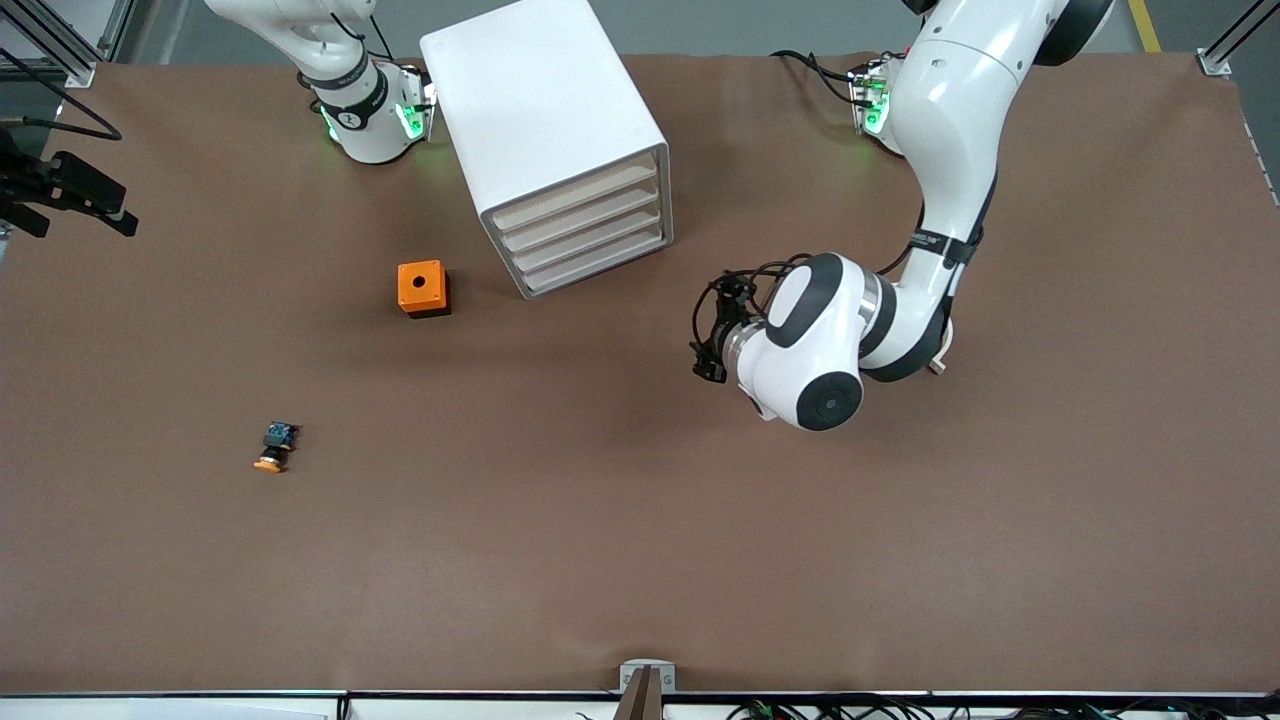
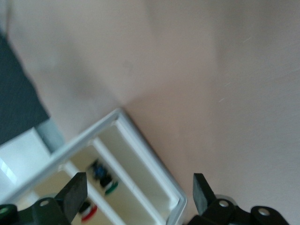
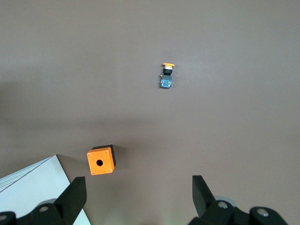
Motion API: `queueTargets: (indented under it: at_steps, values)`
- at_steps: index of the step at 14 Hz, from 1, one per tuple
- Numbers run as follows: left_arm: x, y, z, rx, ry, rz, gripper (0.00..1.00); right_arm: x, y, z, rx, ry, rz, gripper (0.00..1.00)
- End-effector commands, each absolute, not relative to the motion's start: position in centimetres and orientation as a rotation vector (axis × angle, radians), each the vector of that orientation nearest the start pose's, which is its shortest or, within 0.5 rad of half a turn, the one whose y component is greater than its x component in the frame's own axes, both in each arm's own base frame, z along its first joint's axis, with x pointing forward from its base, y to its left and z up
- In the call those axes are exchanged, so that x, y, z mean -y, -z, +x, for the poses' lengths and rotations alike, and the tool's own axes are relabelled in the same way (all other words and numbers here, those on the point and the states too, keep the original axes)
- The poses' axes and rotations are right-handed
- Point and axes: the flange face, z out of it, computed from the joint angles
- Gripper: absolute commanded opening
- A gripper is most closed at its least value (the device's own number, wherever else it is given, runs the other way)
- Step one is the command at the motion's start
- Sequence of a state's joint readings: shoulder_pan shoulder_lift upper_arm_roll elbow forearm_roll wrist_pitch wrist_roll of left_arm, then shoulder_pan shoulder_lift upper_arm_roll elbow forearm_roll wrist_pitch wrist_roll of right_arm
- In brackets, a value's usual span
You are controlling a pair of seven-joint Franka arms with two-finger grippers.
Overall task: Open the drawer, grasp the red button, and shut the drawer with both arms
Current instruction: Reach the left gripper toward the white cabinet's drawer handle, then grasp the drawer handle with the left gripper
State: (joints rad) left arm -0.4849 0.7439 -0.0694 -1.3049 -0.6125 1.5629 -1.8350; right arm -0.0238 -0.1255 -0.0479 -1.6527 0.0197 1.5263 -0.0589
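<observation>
- My left pincer hangs over the bare table, just off the drawer fronts of the white cabinet, jaws spread wide and holding nothing.
- My left wrist view shows the cabinet's corner close under that pincer; small buttons lie in its compartments, one red-capped button and one green-capped.
- The four drawers sit flush in the cabinet; none is pulled out.
- My right pincer is up above the table, jaws fully apart and empty, and the right arm waits.
- Below my right pincer lie an orange box with a round hole and, farther off, an orange-capped button.
</observation>
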Motion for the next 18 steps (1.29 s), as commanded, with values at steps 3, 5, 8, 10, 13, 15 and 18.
queueTargets:
  at_steps: [3, 5, 8, 10, 13, 15, 18]
  values:
    - [43.3, -26.7, 54.7, 1.868, -1.315, -1.659, 0.99, 3.2, -65.4, 51.1, 0.005, 0.017, -3.114, 1.0]
    - [44.0, -25.4, 54.6, 1.876, -1.348, -1.513, 0.99, 3.2, -65.5, 51.1, 0.005, 0.019, -3.113, 1.0]
    - [44.8, -25.4, 53.9, 1.849, -1.429, -1.421, 0.89, 3.1, -65.5, 51.1, 0.005, 0.02, -3.109, 1.0]
    - [45.2, -24.1, 53.1, 1.798, -1.478, -1.329, 0.66, 3.0, -65.5, 51.1, 0.003, 0.018, -3.1, 1.0]
    - [45.7, -22.0, 52.0, 1.759, -1.516, -1.235, 0.56, 3.0, -65.5, 51.1, 0.004, 0.018, -3.099, 1.0]
    - [46.4, -20.8, 50.3, 1.695, -1.503, -1.205, 0.55, 3.0, -65.4, 51.1, 0.004, 0.016, -3.099, 1.0]
    - [47.5, -19.4, 47.2, 1.6, -1.472, -1.18, 0.55, 3.0, -65.3, 51.1, 0.004, 0.006, -3.098, 1.0]
